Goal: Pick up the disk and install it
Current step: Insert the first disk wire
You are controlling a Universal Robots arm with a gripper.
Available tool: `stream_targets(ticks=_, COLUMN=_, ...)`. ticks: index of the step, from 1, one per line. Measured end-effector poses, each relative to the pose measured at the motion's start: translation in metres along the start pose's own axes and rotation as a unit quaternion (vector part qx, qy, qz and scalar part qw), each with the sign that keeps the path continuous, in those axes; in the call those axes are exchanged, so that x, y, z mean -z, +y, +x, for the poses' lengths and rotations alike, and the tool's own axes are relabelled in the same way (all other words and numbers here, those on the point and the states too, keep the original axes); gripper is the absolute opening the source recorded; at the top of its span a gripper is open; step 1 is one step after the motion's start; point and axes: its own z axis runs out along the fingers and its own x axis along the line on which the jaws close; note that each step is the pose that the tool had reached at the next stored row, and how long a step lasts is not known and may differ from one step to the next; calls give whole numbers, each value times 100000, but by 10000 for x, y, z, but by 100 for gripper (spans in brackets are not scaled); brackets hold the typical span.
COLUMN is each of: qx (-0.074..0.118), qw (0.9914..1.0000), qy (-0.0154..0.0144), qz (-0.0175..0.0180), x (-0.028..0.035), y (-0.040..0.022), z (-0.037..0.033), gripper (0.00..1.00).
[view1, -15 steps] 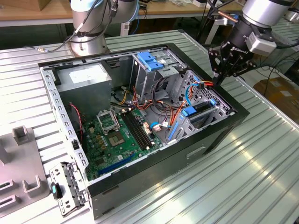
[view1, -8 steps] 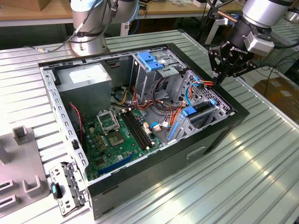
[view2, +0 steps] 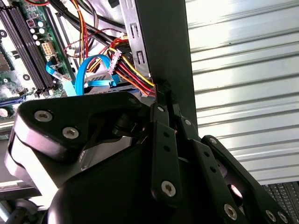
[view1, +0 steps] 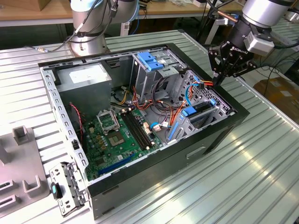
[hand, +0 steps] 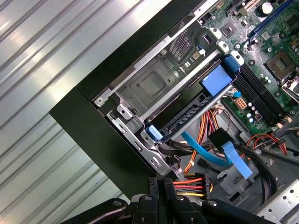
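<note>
In the exterior view my gripper (view1: 217, 77) is at the case's black rim, beside the drive cage (view1: 205, 93); the disk (view1: 200, 108) sits slotted inside it. In the second wrist view the jaws are closed on a red-yellow-black wire bundle. In the first wrist view the disk (hand: 187, 116) lies edge-on in the cage, just ahead of the jaws, its long axis crosswise to them.

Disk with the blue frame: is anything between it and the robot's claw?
Yes. A red-yellow-black wire bundle is held in the gripper, and a blue flat cable crosses between the gripper and the disk.
</note>
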Motion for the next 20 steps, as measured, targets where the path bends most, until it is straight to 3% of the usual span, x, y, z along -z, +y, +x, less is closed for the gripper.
stream_targets(ticks=5, qx=-976, qw=99995, qy=10, qz=17, x=0, y=0, z=0, gripper=16)
stream_targets(ticks=9, qx=-3874, qw=99925, qy=39, qz=68, x=-1, y=0, z=0, gripper=16)
stream_targets(ticks=18, qx=-4164, qw=99913, qy=41, qz=76, x=-2, y=119, z=-130, gripper=16)
stream_targets(ticks=20, qx=-5317, qw=99859, qy=56, qz=91, x=-2, y=119, z=-131, gripper=16)
